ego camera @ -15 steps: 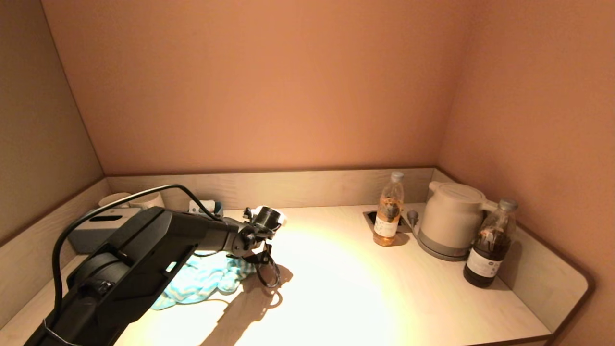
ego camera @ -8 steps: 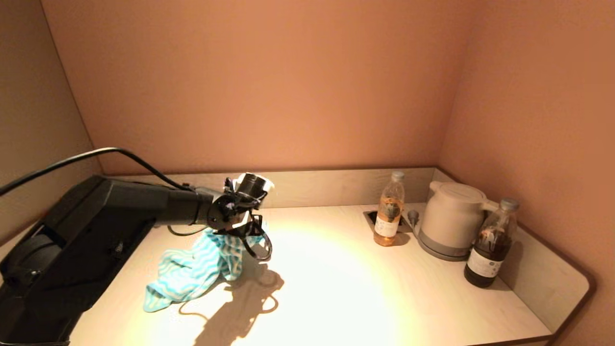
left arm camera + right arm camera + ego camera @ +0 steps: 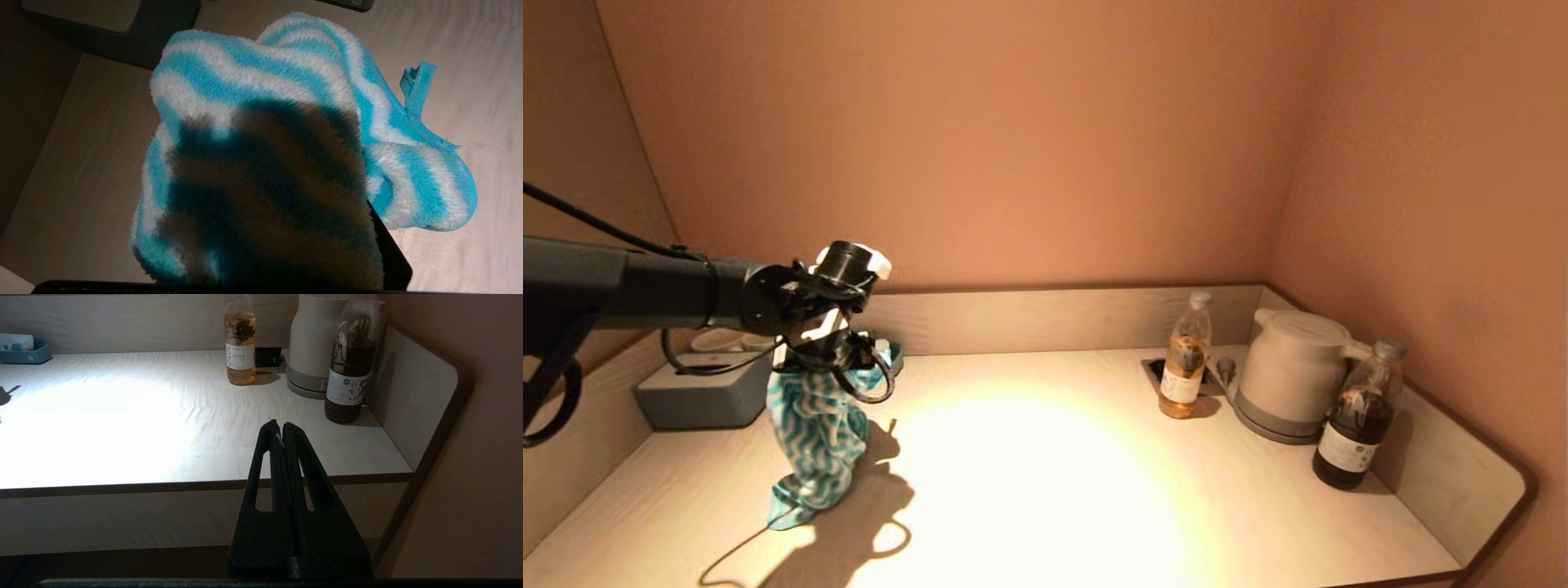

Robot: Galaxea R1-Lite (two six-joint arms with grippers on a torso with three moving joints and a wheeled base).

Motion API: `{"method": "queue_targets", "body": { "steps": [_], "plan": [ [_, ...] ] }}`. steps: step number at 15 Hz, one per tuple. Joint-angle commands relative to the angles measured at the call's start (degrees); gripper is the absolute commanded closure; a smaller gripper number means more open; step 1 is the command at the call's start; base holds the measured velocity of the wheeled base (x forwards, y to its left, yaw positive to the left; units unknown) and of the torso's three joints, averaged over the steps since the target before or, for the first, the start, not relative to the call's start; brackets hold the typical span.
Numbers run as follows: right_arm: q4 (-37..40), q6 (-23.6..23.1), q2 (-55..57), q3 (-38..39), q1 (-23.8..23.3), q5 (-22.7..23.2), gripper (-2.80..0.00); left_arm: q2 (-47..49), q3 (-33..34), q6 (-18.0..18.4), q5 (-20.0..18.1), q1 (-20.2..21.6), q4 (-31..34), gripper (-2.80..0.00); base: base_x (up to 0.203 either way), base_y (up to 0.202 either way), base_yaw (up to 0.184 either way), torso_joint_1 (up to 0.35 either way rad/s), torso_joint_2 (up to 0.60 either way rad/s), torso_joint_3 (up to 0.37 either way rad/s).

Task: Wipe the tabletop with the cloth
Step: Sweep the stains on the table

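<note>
A blue-and-white striped cloth (image 3: pixel 818 437) hangs from my left gripper (image 3: pixel 827 363) over the back left of the pale tabletop (image 3: pixel 1054 474). Its lower end touches the table. In the left wrist view the cloth (image 3: pixel 261 163) fills the middle of the picture and hides most of the jaws, which are shut on its top. My right gripper (image 3: pixel 282 426) is shut and empty, held off the table's front edge on the right.
A grey tissue box (image 3: pixel 707 396) and a small teal tray (image 3: pixel 886 353) stand at the back left. An amber bottle (image 3: pixel 1183 359), a white kettle (image 3: pixel 1290 371) and a dark bottle (image 3: pixel 1354 416) stand at the back right. A raised rim (image 3: pixel 1462 457) bounds the right side.
My left gripper has risen and swung left toward the back-left corner, lifting the cloth off the table so that it hangs with only its lower end on the surface.
</note>
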Motion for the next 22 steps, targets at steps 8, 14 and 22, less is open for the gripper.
{"method": "queue_targets", "body": {
  "steps": [8, 14, 22],
  "plan": [
    [0.0, 0.0, 0.0, 0.0, 0.0, 0.0, 0.0, 1.5, 14.2, 1.2, 0.0, 14.7, 2.1, 0.0, 0.0, 0.0, 0.0, 0.0, 0.0, 0.0],
    [0.0, 0.0, 0.0, 0.0, 0.0, 0.0, 0.0, 9.7, 16.4, 0.7, -0.4, 13.7, 2.0, 0.0, 0.0, 0.0, 0.0, 0.0, 0.0, 0.0],
    [0.0, 0.0, 0.0, 0.0, 0.0, 0.0, 0.0, 13.9, 11.5, -2.6, -5.5, -4.4, 2.0, 0.0, 0.0, 0.0, 0.0, 0.0, 0.0, 0.0]
  ]
}}
